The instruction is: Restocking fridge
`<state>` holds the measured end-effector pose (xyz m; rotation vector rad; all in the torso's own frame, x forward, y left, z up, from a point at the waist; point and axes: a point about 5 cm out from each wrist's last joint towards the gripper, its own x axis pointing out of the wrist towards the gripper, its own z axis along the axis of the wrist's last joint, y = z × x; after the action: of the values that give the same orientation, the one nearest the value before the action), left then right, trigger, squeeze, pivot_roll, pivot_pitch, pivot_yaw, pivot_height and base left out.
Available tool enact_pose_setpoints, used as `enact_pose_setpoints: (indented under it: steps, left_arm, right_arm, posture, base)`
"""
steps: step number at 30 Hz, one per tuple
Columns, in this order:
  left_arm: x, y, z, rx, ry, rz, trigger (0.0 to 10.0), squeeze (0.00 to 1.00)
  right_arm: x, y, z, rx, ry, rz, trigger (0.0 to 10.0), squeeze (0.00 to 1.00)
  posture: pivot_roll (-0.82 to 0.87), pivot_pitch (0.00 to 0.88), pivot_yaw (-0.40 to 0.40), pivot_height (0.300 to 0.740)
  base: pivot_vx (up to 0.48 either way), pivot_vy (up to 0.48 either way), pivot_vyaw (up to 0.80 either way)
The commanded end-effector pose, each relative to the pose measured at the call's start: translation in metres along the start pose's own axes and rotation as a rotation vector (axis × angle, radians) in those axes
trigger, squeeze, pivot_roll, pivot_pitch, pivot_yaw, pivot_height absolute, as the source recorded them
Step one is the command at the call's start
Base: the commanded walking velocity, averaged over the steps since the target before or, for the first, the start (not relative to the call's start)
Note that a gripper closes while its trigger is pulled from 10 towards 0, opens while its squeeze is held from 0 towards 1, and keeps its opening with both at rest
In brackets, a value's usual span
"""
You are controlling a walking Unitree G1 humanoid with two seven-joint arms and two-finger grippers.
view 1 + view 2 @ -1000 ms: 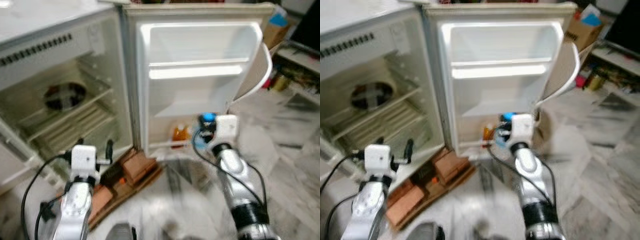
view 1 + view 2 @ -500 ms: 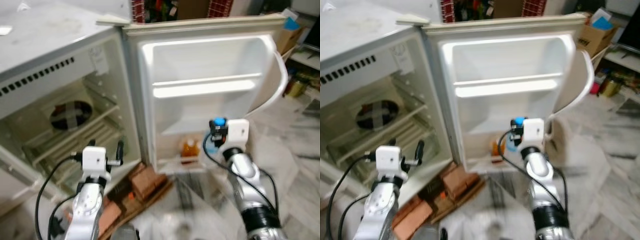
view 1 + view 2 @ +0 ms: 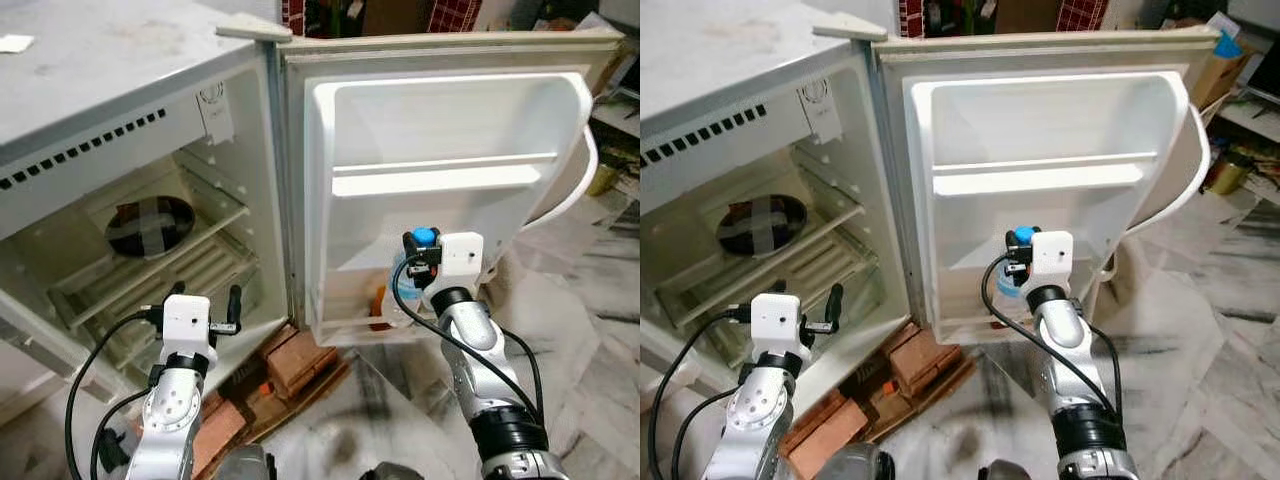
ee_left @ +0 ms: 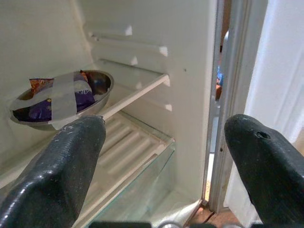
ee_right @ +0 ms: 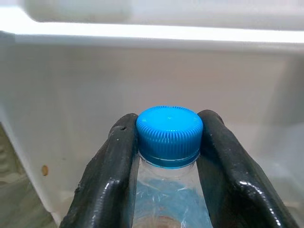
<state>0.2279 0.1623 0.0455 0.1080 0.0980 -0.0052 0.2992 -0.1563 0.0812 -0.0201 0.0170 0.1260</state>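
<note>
The fridge (image 3: 120,110) stands open with its door (image 3: 450,130) swung wide, and the restocking looks partly done: a metal bowl (image 4: 61,97) with purple-wrapped contents and a strip of tape across it already sits on the wire shelf (image 3: 150,265) inside, and an orange bottle (image 3: 379,305) stands in the bottom door rack (image 3: 350,325). The piece in hand is a clear water bottle (image 5: 168,190) with a blue cap (image 5: 169,128), which I judge to be on its way into that same bottom rack, just beside the orange bottle; it does not look released yet, so lowering it fully and letting go are what is left, plus whatever further items remain to be fetched. The right claw (image 5: 166,142) is clamped on the water bottle's neck, its two black fingers (image 5: 107,175) pressed against either side just under the cap, and it holds the bottle upright close to the inner face of the door. The right arm is reached forward and bent at the elbow, wrist level with the lower part of the door, below the middle door shelf (image 3: 440,180). The left claw (image 4: 161,156) is spread apart and holding nothing, held low in front of the fridge's lower compartment, pointing in toward the shelves, with the arm raised from below and apparently idle
</note>
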Motion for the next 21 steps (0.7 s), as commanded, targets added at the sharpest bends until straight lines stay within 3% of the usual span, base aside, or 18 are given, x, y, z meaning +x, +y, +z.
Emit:
enact_pose_setpoints:
  steps: [1, 8, 17, 21]
  left_arm:
    - [-0.002, 0.000, -0.005, -0.005, 0.024, -0.001, 10.0, 0.00]
    - [0.000, -0.003, -0.010, -0.032, 0.057, -0.029, 10.0, 0.00]
    - [0.001, -0.003, -0.004, -0.032, 0.025, -0.028, 10.0, 0.00]
    - [0.001, -0.004, -0.003, -0.035, 0.018, -0.029, 10.0, 0.00]
  right_arm:
    - [0.002, 0.001, 0.009, -0.016, -0.043, 0.001, 10.0, 0.00]
    - [-0.003, 0.002, 0.000, 0.000, -0.027, -0.008, 10.0, 0.00]
    - [-0.003, 0.003, 0.002, 0.005, -0.037, -0.006, 10.0, 0.00]
    - [-0.005, 0.000, -0.002, 0.006, -0.022, -0.018, 10.0, 0.00]
  posture:
    - [0.08, 0.005, -0.016, 0.740]
    - [0.08, 0.000, -0.013, 0.740]
    - [0.08, 0.011, -0.013, 0.740]
    - [0.09, 0.017, -0.021, 0.740]
  base:
    - [0.000, 0.000, 0.00]
    - [0.000, 0.000, 0.00]
    - [0.000, 0.000, 0.60]
    - [0.284, 0.000, 0.62]
